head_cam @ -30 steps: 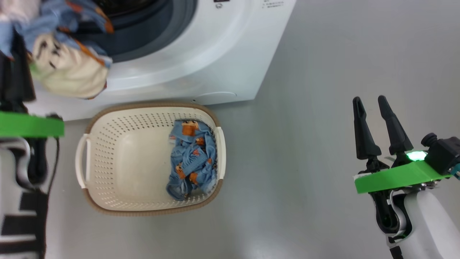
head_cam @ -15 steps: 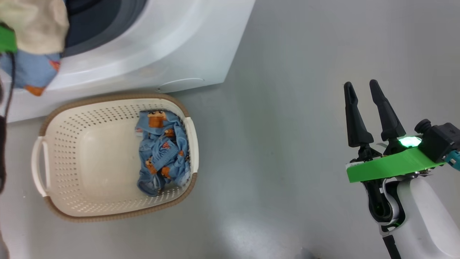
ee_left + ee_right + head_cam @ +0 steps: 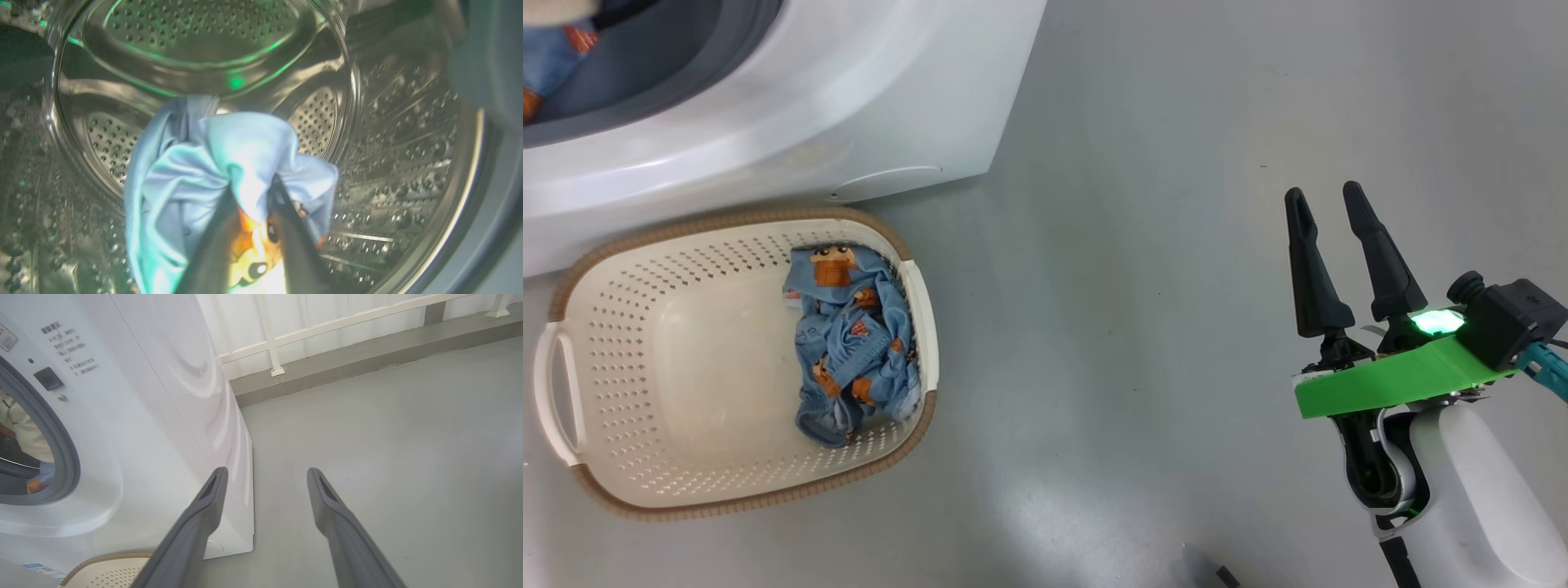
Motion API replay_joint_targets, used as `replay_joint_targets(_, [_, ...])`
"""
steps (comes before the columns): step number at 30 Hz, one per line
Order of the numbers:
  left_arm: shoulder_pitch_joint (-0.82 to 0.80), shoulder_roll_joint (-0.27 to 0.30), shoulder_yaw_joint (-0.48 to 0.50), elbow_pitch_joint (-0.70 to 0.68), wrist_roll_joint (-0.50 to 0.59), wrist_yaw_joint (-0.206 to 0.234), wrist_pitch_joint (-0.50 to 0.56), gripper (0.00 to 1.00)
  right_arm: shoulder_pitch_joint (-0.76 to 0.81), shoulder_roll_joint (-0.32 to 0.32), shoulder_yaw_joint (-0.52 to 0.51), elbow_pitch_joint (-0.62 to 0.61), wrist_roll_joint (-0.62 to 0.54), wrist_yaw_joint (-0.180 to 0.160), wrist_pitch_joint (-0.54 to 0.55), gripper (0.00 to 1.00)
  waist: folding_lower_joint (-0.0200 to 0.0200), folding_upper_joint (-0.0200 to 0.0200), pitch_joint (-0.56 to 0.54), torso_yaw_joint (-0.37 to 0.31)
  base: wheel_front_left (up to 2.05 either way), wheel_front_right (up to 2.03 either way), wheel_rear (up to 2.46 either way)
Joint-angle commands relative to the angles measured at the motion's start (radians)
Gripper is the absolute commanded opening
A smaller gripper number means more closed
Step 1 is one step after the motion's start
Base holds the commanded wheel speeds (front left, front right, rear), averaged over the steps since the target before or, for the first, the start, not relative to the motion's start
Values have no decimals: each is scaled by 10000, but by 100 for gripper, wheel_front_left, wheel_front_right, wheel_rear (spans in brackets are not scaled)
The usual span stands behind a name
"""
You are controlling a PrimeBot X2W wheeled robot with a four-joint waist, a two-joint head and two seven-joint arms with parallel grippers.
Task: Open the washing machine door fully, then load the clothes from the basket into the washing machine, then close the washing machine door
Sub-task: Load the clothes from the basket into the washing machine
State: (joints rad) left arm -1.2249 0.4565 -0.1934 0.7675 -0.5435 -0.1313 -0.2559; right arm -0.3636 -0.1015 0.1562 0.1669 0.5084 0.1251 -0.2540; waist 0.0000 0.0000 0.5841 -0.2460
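In the left wrist view my left gripper [image 3: 253, 188] is inside the steel drum [image 3: 196, 36] of the washing machine [image 3: 890, 90]. Its jaws are partly apart, and light blue clothes [image 3: 196, 163] with an orange bear print lie bunched between and over the tips. A corner of those clothes [image 3: 547, 57] shows in the grey seal [image 3: 645, 65]. More blue bear-print clothes [image 3: 849, 343] lie at the right end of the cream basket [image 3: 621, 245] on the floor before the machine. My right gripper [image 3: 1327, 200] hovers open and empty over bare floor to the right. The washing machine door is out of view.
Grey floor stretches right of the machine. In the right wrist view a white railing [image 3: 327, 324] on a low grey kerb runs along the far wall behind the machine [image 3: 163, 416]. A small dark object [image 3: 1205, 572] lies at the bottom edge of the head view.
The head camera has turned, sliding machine and basket leftward. My left gripper has carried the blue and cream bundle from the machine's front into the drum. The right gripper stays open.
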Motion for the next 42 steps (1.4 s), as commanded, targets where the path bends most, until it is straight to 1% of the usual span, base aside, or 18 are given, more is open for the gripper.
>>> replay_joint_targets(1, [107,590,137,-83,162,6,-59,100,-5,-29,201,-213,9,56,-78,100,0,0,-8,-5,0,0,0])
replay_joint_targets(11, [468,449,278,90,297,6,-59,100,-30,-68,233,-171,-6,56,-78,100,0,0,-168,93,0,0,0])
replay_joint_targets(18, [1197,139,514,-171,258,6,-59,100,44,-127,234,-126,-8,56,-78,100,0,0,-477,235,0,0,0])
replay_joint_targets(22, [1883,-146,788,-532,312,6,-59,100,98,-189,200,-101,-5,56,-78,100,0,0,-715,361,0,0,0])
replay_joint_targets(25, [2529,-456,1185,-859,387,6,-59,100,158,-265,180,-81,-16,56,-78,100,0,0,-955,474,0,0,0])
replay_joint_targets(36, [5189,-1405,1782,-2139,656,6,-59,100,674,-609,-29,124,57,56,-78,100,0,0,-2150,1079,0,0,0])
replay_joint_targets(42, [6238,-1687,1917,-2616,808,6,-59,100,1106,-724,-148,206,103,56,-78,100,0,0,-2740,1463,0,0,0])
